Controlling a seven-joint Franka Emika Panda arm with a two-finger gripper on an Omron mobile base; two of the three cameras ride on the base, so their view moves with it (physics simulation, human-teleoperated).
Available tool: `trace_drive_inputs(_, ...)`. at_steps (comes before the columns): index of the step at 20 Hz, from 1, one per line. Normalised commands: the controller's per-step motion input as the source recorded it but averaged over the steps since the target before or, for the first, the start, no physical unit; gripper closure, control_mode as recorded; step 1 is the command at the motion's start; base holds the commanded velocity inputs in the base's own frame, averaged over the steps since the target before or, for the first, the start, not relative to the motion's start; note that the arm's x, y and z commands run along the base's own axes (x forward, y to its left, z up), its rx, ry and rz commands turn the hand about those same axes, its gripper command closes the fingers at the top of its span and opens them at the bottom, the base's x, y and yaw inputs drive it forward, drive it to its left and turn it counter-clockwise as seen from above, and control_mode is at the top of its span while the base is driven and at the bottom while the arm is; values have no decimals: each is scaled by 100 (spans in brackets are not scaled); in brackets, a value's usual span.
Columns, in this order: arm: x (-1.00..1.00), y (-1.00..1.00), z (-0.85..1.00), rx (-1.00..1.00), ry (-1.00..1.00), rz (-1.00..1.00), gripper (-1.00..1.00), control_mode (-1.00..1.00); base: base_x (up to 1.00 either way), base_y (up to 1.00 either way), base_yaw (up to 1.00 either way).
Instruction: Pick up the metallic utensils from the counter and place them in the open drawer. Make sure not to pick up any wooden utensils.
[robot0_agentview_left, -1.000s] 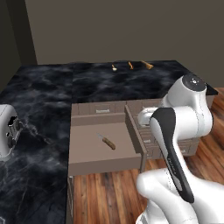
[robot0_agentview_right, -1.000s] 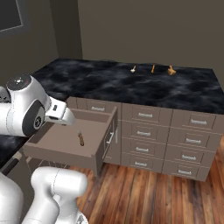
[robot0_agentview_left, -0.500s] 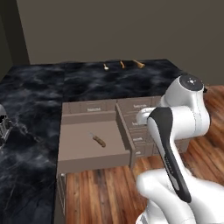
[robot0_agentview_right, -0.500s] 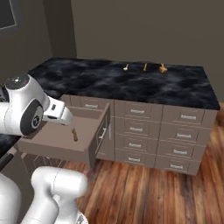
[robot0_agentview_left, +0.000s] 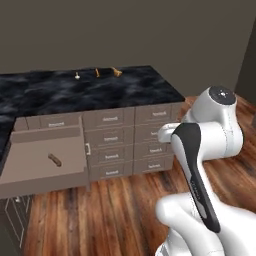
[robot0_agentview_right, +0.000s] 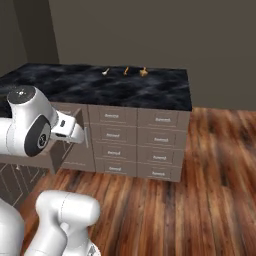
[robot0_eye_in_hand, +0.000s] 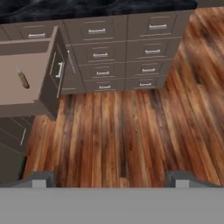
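Observation:
The black marble counter (robot0_agentview_left: 45, 92) (robot0_agentview_right: 65, 82) carries a slim orange fork (robot0_agentview_left: 97, 72) (robot0_agentview_right: 126, 71) at its far edge. To the fork's right lies the wooden spoon (robot0_agentview_left: 116, 71) (robot0_agentview_right: 144, 71), to its left a small pale item (robot0_agentview_left: 77, 76) (robot0_agentview_right: 105, 72). The open drawer (robot0_agentview_left: 40, 186) (robot0_eye_in_hand: 37, 61) juts out at the left, and a knife (robot0_agentview_left: 55, 159) (robot0_eye_in_hand: 22, 78) with a brown handle lies inside it. My gripper (robot0_eye_in_hand: 109, 179) is open, holds nothing, and hangs over the floor, well away from the counter.
A bank of shut taupe drawers (robot0_agentview_left: 132, 140) (robot0_agentview_right: 137, 142) (robot0_eye_in_hand: 122, 52) fills the cabinet front right of the open drawer. Wooden plank floor (robot0_agentview_left: 115, 210) (robot0_eye_in_hand: 122, 131) spreads in front. A dark low cabinet (robot0_eye_in_hand: 13, 135) sits under the open drawer.
The whole scene has slid left in both base views, so the base has driven right along the cabinets. The knife stays in the drawer and the gripper stays open.

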Motion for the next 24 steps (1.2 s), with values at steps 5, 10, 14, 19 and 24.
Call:
trace_drive_inputs(5,0,0,0,0,0,0,-100,100,54,-96,12)
trace_drive_inputs(10,0,0,0,0,0,0,-100,100,53,-100,46)
trace_drive_inputs(14,0,0,0,0,0,0,-100,100,50,-100,48)
trace_drive_inputs(19,0,0,0,0,0,0,-100,100,20,-100,45)
trace_drive_inputs(24,0,0,0,0,0,0,-100,100,5,-100,48)
